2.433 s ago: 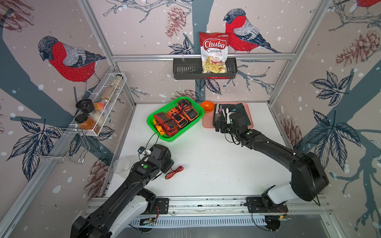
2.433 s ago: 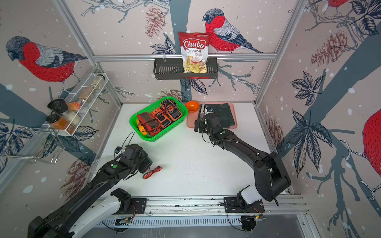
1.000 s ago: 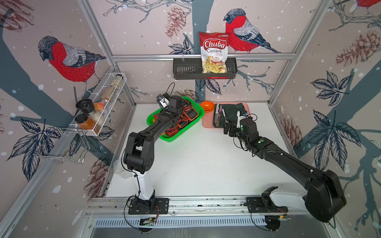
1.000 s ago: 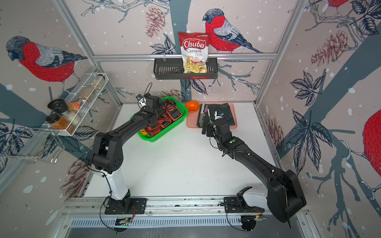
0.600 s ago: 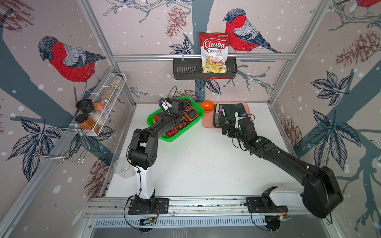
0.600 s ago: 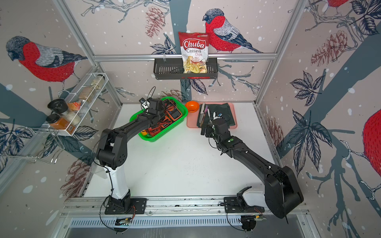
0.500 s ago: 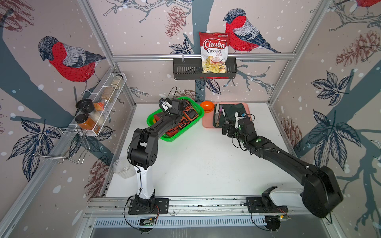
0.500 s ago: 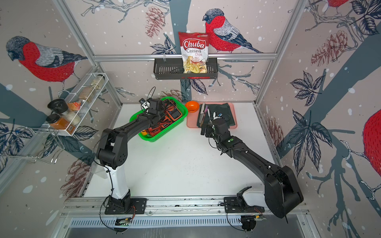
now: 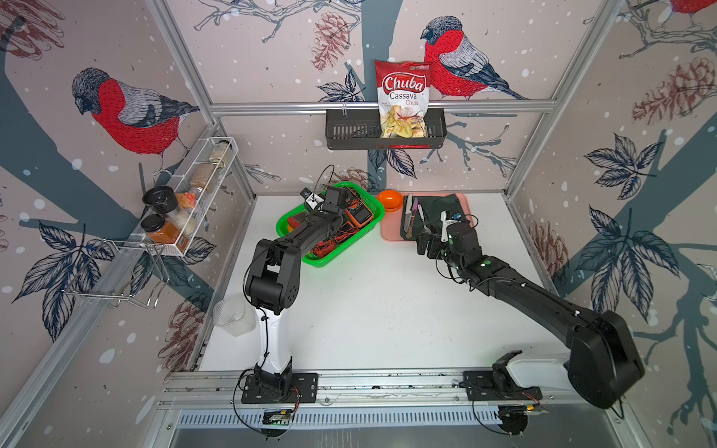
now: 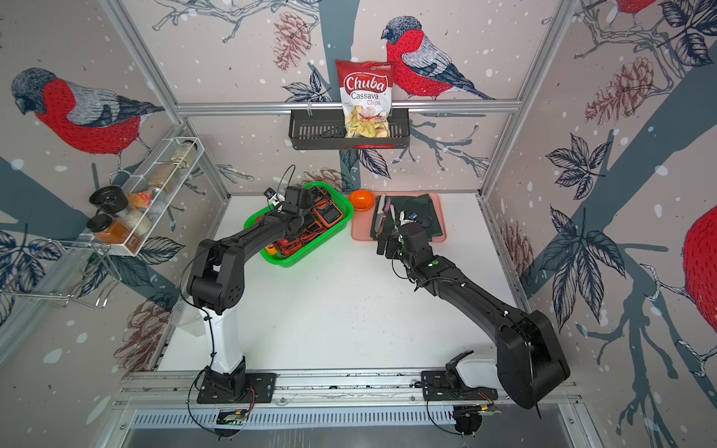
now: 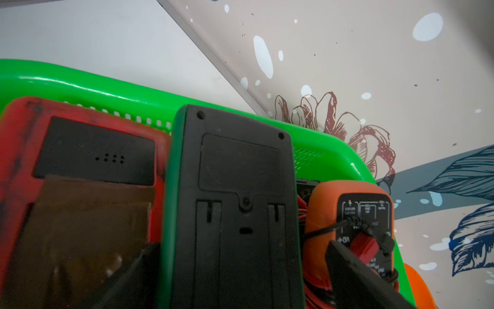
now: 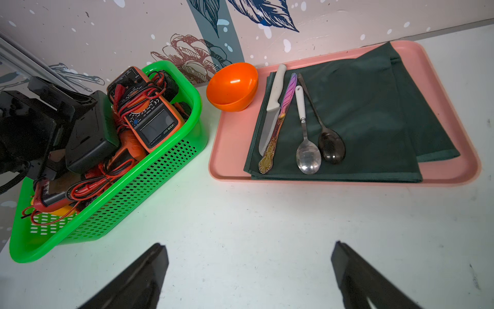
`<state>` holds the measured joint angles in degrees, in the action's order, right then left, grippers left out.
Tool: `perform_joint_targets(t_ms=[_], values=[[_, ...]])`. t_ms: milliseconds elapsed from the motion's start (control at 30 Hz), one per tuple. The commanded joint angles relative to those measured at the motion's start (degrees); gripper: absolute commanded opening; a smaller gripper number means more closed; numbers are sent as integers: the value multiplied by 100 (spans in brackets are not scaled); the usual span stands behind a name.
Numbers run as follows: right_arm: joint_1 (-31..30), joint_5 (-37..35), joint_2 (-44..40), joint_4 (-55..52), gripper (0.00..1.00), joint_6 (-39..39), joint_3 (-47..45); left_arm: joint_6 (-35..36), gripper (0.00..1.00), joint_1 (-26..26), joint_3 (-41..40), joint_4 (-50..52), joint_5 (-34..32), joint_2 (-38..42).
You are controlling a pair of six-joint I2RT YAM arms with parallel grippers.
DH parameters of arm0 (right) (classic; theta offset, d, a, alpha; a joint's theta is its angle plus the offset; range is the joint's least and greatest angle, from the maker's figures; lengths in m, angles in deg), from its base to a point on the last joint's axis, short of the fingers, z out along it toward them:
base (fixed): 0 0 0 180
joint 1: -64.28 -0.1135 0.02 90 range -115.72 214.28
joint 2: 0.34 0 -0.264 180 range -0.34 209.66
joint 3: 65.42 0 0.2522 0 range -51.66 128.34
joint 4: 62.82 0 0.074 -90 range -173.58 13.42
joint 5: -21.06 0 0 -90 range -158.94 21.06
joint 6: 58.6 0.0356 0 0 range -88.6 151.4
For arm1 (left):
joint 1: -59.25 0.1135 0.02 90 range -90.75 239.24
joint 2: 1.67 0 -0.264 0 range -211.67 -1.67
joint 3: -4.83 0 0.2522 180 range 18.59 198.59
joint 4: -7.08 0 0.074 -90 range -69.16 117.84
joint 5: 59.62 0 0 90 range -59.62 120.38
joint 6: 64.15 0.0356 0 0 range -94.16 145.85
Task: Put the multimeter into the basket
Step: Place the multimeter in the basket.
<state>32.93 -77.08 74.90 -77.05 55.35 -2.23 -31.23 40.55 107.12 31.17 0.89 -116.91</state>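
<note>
Lying face-down in the basket (image 11: 80, 85), multimeter (image 11: 235, 200) aims lengthwise at rear rim — left pincer (image 11: 242, 248), right pincer (image 12: 248, 247) spread.

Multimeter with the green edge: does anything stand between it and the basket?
Nothing visible does. The multimeter lies inside the basket, between a red meter and an orange meter; the left tool stands open around it.

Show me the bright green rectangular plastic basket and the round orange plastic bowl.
Green basket (image 12: 157, 187): right wrist view, perforated side wall.
Orange bowl (image 12: 232, 83): right wrist view, inside surface.
</note>
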Motion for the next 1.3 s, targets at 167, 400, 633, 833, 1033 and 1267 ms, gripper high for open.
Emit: perform_joint_targets(t_ms=[167,400,633,833,1033,1267], values=[[40,-703,-259,-130,100,-49,60,57,98,9,-182,529,-136,672],[167,-1607,-1140,-113,100,-47,-374,304,98,12,-1272,184,-141,1839],[744,-2094,-2497,-15,100,39,-1230,1199,98,-24,-3014,-511,-268,3471],[1407,-1950,-3364,-107,100,-75,-1752,2132,99,-39,-5026,-1872,-102,5117],[1912,-2334,-3630,-231,100,315,-2159,3086,99,-41,-6735,-3306,28,6609],[2528,-2009,-3523,446,100,322,-2639,4405,99,-29,-7792,-4652,-43,7108]])
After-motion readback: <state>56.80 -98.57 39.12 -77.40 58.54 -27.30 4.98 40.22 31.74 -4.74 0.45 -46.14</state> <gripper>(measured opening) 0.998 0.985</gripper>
